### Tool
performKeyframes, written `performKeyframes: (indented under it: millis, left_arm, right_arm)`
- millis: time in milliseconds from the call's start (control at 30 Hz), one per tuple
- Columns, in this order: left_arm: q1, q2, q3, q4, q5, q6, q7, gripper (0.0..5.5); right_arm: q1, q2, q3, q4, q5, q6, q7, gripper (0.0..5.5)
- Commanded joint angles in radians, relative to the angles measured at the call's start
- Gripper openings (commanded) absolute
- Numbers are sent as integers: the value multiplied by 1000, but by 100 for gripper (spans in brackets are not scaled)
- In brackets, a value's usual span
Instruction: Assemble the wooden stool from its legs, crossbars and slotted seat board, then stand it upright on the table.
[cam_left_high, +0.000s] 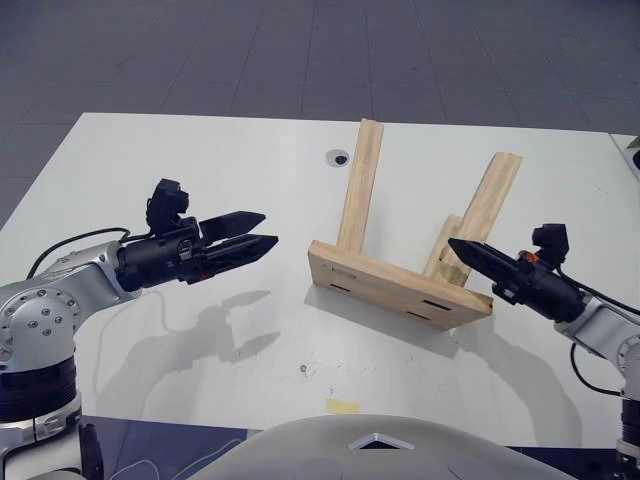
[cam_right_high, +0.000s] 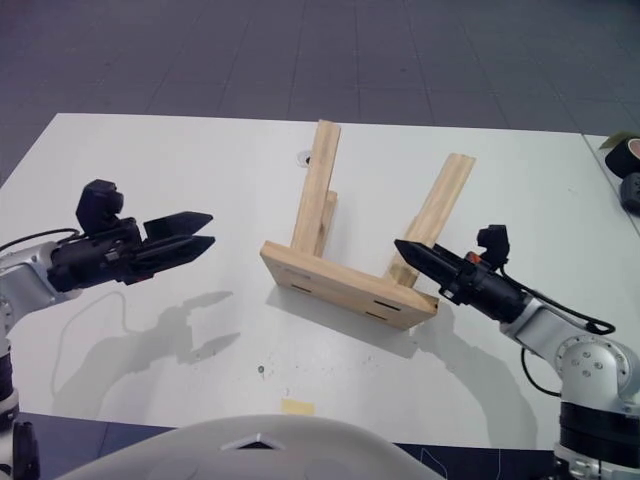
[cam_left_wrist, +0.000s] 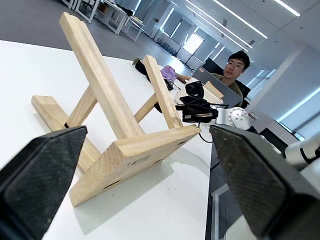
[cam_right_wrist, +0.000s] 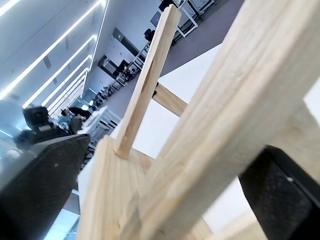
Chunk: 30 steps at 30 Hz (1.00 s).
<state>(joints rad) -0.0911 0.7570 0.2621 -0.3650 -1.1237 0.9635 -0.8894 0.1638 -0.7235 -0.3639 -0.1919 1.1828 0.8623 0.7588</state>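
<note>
Standing the stool (cam_left_high: 400, 260) up looks like the step in hand. It seems fully assembled but lies on its side. Judgement: tip it as one piece, pivoting on the seat board's lower edge, with a firm hold low on a leg and a steadying contact on the board so it does not skid across the table (cam_left_high: 150, 170).

Left gripper (cam_left_high: 268, 228): hovering above the surface's left half, fingers parted moderately, nothing between them. It points at the seat board's left end, near but clearly apart.

Seat board (cam_left_high: 395, 285): resting on one long edge around the middle of the surface, slots facing the near edge. Left leg (cam_left_high: 360, 185) and right leg (cam_left_high: 490, 205) run from it toward the far edge, rising well up off the table. Crossbars (cam_left_wrist: 85, 105) join the upper and lower legs about midway along them.

Right gripper (cam_left_high: 455, 245): at the base of the right leg, just behind the board's right end. The wrist view has its pads (cam_right_wrist: 45, 180) spread, with the leg's wood between them. It straddles the leg rather than clamping it, and I cannot tell whether the pads touch.
</note>
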Motion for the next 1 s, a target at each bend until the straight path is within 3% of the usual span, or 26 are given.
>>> performKeyframes:
  millis: [33,133,200,367,500,733,867,1000]
  left_arm:
    - [-28,47,-128,11,235,-178,-96,536]
    - [-17,19,-180,4,293,-231,-117,536]
    - [-25,2,-231,12,348,-273,-123,536]
    - [20,18,-215,20,394,-328,-144,536]
    - [49,15,-193,21,430,-364,-126,536]
    - [16,36,-280,90,540,-433,-197,536]
    - [-2,54,-337,124,604,-483,-268,536]
    - [-48,21,-417,217,704,-571,-291,479]
  right_arm:
    - [-75,-30,102,84,-222,-127,81,540]
    - [-194,48,234,107,-313,-159,104,540]
    - [-225,60,243,97,-311,-166,134,540]
    - [-190,-77,11,239,-267,-115,202,540]
    - [-175,-134,-31,241,-276,-90,263,540]
    - [-37,-259,204,4,-562,-320,471,540]
    - [-119,-212,296,62,-672,-441,488,540]
    - [-173,-152,367,96,-720,-497,492,512]
